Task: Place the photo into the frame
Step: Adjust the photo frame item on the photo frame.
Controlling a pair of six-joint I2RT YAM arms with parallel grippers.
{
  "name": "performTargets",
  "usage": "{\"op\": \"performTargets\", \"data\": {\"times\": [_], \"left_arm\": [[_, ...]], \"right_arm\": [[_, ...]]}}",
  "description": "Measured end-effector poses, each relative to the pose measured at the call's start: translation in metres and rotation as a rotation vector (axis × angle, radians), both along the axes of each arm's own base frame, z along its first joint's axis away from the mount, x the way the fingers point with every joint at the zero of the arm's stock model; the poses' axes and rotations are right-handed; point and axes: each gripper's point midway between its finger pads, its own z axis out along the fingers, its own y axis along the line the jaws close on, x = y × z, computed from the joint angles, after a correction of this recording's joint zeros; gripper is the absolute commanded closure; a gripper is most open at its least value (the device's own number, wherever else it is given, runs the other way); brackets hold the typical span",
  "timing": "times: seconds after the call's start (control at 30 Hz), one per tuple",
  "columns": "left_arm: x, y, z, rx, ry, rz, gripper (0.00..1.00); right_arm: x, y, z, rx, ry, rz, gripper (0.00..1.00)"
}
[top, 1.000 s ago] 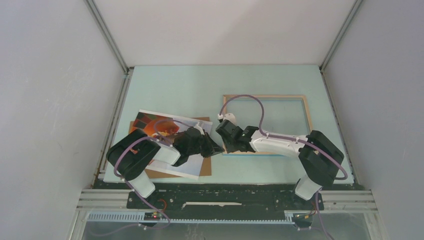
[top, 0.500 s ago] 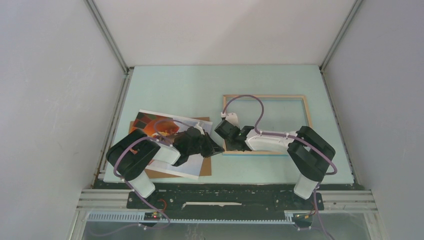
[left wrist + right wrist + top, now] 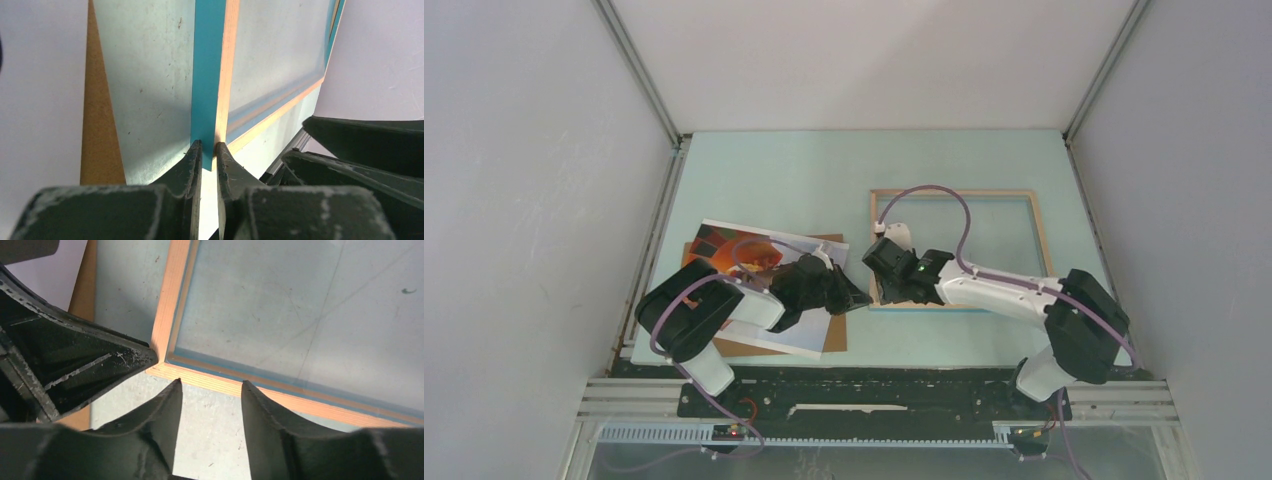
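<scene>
At near-left corner of blue-and-wood rectangular frame (image 3: 954,192), left gripper (image 3: 209,150) pinches edge; right gripper (image 3: 211,384) parted, empty. White-bordered orange-balloon paper photo (image 3: 722,238) not yet inserted.

The frame (image 3: 204,75) is blue-edged pale wood; the photo (image 3: 721,243) seems orange-red.

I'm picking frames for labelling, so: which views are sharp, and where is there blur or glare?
Top external: evenly lit, soft shadows, no glare, the frame crisp. Left wrist: the left tool near the lens is dark and soft, the frame edge beyond it sharper. Right wrist: the right tool is blurred in the foreground, the frame's wood grain in focus.
</scene>
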Motion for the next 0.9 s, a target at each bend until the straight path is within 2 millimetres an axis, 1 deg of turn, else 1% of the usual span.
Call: {"op": "performTargets", "data": {"times": [0.07, 0.13, 0.2, 0.3, 0.4, 0.6, 0.9], "left_arm": [[0.001, 0.001, 0.000, 0.004, -0.002, 0.005, 0.86], [0.000, 0.001, 0.000, 0.007, -0.001, 0.005, 0.86], [0.001, 0.001, 0.000, 0.009, -0.002, 0.006, 0.86], [0.001, 0.001, 0.000, 0.010, -0.003, 0.005, 0.86], [0.000, 0.001, 0.000, 0.010, -0.003, 0.004, 0.86], [0.001, 0.001, 0.000, 0.013, -0.007, 0.005, 0.86], [0.001, 0.001, 0.000, 0.013, -0.007, 0.006, 0.86]], "right_arm": [[-0.002, -0.005, 0.006, 0.023, 0.000, -0.017, 0.43], [-0.007, -0.011, 0.004, 0.044, 0.015, -0.033, 0.46], [-0.015, -0.020, -0.005, 0.043, 0.049, -0.050, 0.47], [-0.024, -0.027, -0.020, 0.024, 0.095, -0.063, 0.47], [-0.025, -0.025, -0.025, 0.011, 0.107, -0.065, 0.47], [-0.023, -0.011, -0.031, -0.019, 0.104, -0.043, 0.48], [-0.018, -0.008, -0.032, -0.030, 0.094, -0.051, 0.51]]}}
